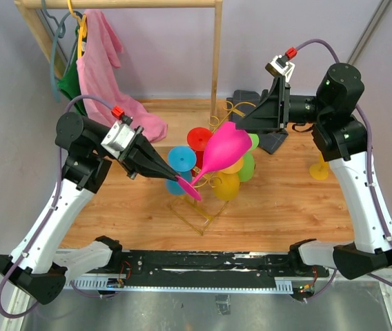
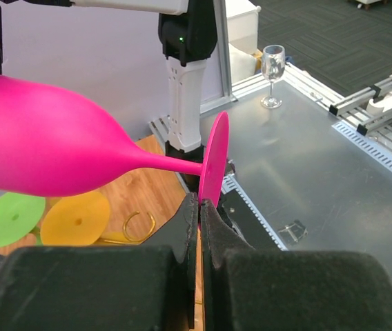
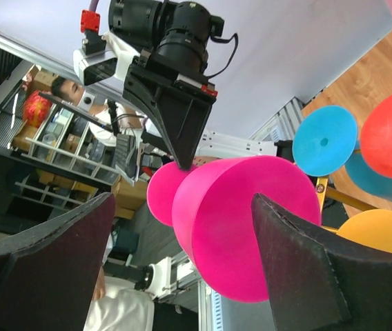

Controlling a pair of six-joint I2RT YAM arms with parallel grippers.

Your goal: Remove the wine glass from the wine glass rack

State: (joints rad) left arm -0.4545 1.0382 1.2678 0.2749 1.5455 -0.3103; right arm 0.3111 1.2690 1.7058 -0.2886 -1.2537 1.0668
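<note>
A pink wine glass [image 1: 225,146] is tilted above the gold wire rack [image 1: 199,212], with its bowl up and to the right. My left gripper [image 1: 181,181] is shut on the edge of its round foot [image 2: 214,158]; the pink bowl [image 2: 37,145] fills the left of the left wrist view. My right gripper [image 1: 243,125] is open, level with the bowl's mouth. In the right wrist view the bowl [image 3: 251,221] lies between its spread fingers [image 3: 306,262], which do not touch it. Blue [image 1: 181,158], red [image 1: 199,138], green [image 1: 248,165] and yellow [image 1: 227,185] glasses hang on the rack.
A wooden clothes rack [image 1: 217,55] with a pink cloth [image 1: 106,76] stands at the back left. A yellow glass [image 1: 319,167] stands on the table at the right. A black object [image 1: 251,100] lies behind the rack. A clear wine glass [image 2: 272,65] stands on a metal table.
</note>
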